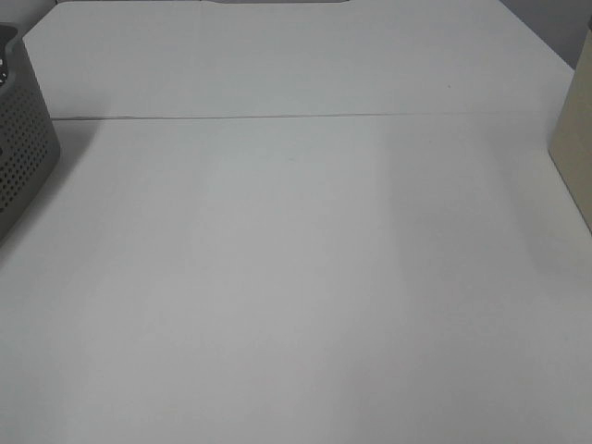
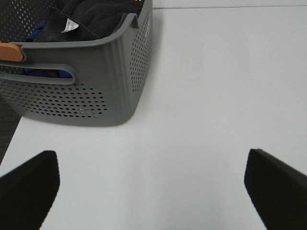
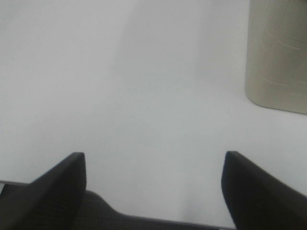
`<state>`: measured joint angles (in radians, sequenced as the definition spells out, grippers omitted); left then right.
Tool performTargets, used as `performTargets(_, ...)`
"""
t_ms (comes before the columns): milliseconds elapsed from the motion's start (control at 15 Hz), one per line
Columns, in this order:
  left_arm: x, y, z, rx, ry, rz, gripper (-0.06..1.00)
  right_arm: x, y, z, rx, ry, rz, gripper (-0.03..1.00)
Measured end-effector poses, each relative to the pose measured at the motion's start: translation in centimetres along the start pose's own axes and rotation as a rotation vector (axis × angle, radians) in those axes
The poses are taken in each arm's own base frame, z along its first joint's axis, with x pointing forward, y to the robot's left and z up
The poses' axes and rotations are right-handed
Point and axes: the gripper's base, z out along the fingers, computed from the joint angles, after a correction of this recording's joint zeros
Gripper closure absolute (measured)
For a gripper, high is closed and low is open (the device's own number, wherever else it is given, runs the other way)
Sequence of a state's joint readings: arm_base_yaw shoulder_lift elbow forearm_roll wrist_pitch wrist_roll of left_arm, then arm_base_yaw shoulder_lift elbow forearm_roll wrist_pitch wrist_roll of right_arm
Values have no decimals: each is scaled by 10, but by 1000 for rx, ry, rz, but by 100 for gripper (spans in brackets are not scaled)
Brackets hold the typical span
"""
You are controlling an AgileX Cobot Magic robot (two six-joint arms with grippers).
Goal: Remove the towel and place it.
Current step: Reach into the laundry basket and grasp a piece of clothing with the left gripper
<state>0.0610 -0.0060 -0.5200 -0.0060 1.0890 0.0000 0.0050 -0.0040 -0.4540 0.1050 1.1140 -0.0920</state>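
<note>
The towel point(image 2: 91, 19), a dark charcoal cloth with a small white label, lies bunched inside the grey perforated basket point(image 2: 96, 91). In the exterior high view only a corner of that basket point(image 1: 23, 148) shows at the left edge, and neither arm appears there. My left gripper point(image 2: 151, 187) is open above bare table, a short way from the basket, its two black fingers point(image 2: 29, 187) spread wide with nothing between them. My right gripper point(image 3: 153, 187) is open too, over bare white table, holding nothing.
A beige container point(image 3: 278, 52) stands beside the right gripper; it shows at the right edge of the exterior high view point(image 1: 575, 139). Blue cloth point(image 2: 36, 36) and an orange piece point(image 2: 12, 51) are at the basket's handle. A seam point(image 1: 296, 117) crosses the white table.
</note>
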Motion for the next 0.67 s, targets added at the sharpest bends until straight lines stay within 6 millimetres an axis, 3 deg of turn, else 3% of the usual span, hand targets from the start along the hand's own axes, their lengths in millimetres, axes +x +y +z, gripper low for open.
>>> performTargets(667,0,-2,0,19,0,-4,-5,0,0,0,0,0,0,22)
